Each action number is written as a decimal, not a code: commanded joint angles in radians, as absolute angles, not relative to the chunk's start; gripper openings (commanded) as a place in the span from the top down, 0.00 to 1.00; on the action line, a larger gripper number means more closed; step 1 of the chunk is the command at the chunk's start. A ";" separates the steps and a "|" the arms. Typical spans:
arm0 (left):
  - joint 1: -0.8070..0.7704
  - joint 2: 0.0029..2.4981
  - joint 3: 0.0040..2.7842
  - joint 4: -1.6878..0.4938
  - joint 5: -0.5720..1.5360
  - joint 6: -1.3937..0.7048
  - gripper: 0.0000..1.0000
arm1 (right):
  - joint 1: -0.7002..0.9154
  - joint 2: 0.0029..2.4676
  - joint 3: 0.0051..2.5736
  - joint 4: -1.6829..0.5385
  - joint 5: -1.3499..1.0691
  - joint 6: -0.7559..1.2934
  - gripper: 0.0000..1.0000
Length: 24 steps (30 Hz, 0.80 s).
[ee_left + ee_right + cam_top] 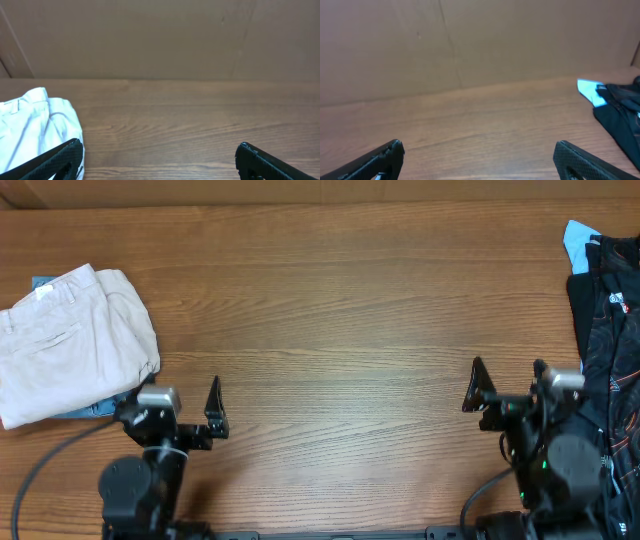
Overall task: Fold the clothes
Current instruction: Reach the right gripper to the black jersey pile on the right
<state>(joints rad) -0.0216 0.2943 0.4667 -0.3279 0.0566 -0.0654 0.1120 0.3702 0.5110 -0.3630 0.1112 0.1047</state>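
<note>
The clothes, a crumpled black garment (pixel 610 330) with thin orange lines, lie at the table's right edge, partly cut off by the frame. They also show at the right of the right wrist view (pixel 620 115). My right gripper (pixel 508 375) is open and empty, just left of the garment and not touching it; in its wrist view (pixel 479 155) only bare wood lies between the fingers. My left gripper (pixel 175 405) is open and empty near the front left; in its wrist view (pixel 160 155) bare table lies between the jaws.
Folded beige trousers (pixel 70 340) lie at the left, beside my left gripper, also in the left wrist view (pixel 30 125), with blue fabric (pixel 95 408) under them. A light-blue piece (pixel 578 240) lies at the far right by the black garment, also in the right wrist view (pixel 587 90).
</note>
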 commanded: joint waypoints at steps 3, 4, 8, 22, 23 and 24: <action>-0.014 0.503 0.689 -0.433 0.068 -0.022 0.00 | 0.111 0.601 0.716 -0.442 0.146 0.113 0.00; -0.014 0.538 0.723 -0.464 0.068 -0.022 0.00 | 0.111 0.639 0.743 -0.460 0.155 0.113 0.00; -0.014 0.688 0.880 -0.611 0.068 -0.022 0.00 | 0.105 0.837 0.856 -0.552 0.190 0.112 0.00; -0.014 0.764 0.962 -0.687 0.078 -0.033 0.00 | -0.224 1.122 0.939 -0.614 0.359 0.128 0.00; -0.014 0.765 0.962 -0.687 0.078 -0.033 0.00 | -0.266 1.143 0.939 -0.625 0.358 0.159 0.00; -0.014 0.765 0.962 -0.687 0.078 -0.033 0.00 | -0.328 1.180 0.938 -0.643 0.358 0.206 0.00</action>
